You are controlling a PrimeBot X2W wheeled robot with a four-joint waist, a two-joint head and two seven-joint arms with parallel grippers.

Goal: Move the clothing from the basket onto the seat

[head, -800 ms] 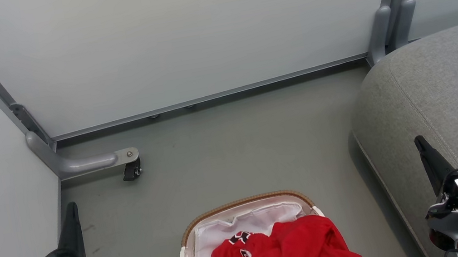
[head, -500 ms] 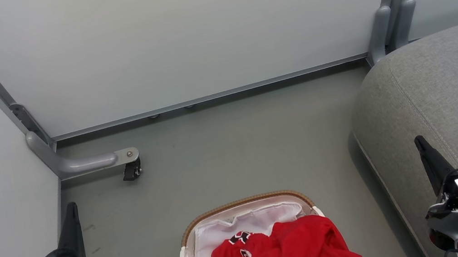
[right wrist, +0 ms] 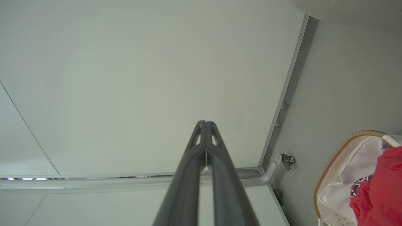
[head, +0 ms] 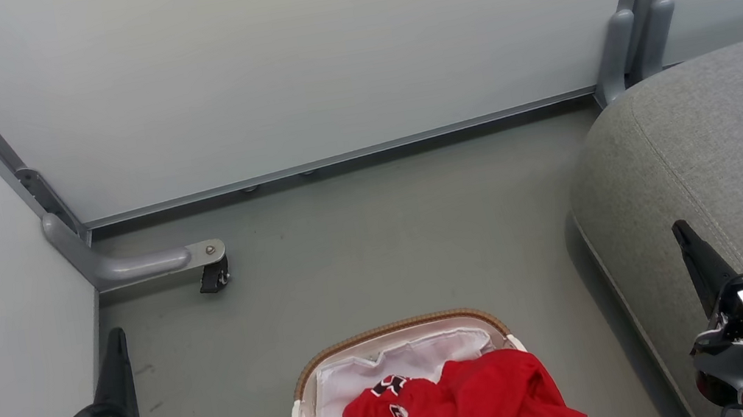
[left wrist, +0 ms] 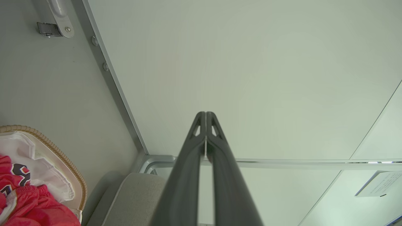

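The bright red clothing [head: 470, 405] lies crumpled in the basket [head: 391, 330], a white basket with a brown woven rim and white liner, at the bottom centre of the head view. White-striped trim and black numerals show at its left side. The grey seat [head: 727, 145] fills the right side. My left gripper [head: 115, 339] is shut and empty at the lower left, well left of the basket. My right gripper [head: 681, 230] is shut and empty at the lower right, over the seat's edge. The left wrist view shows the basket [left wrist: 62, 166] and red clothing [left wrist: 31, 204]; the right wrist view shows them too [right wrist: 342, 147], [right wrist: 383, 188].
Pale partition panels [head: 288, 57] close off the back and left. A grey metal foot with a black caster [head: 212, 277] juts onto the grey floor [head: 383, 236] at the left. Open floor lies between basket and panels.
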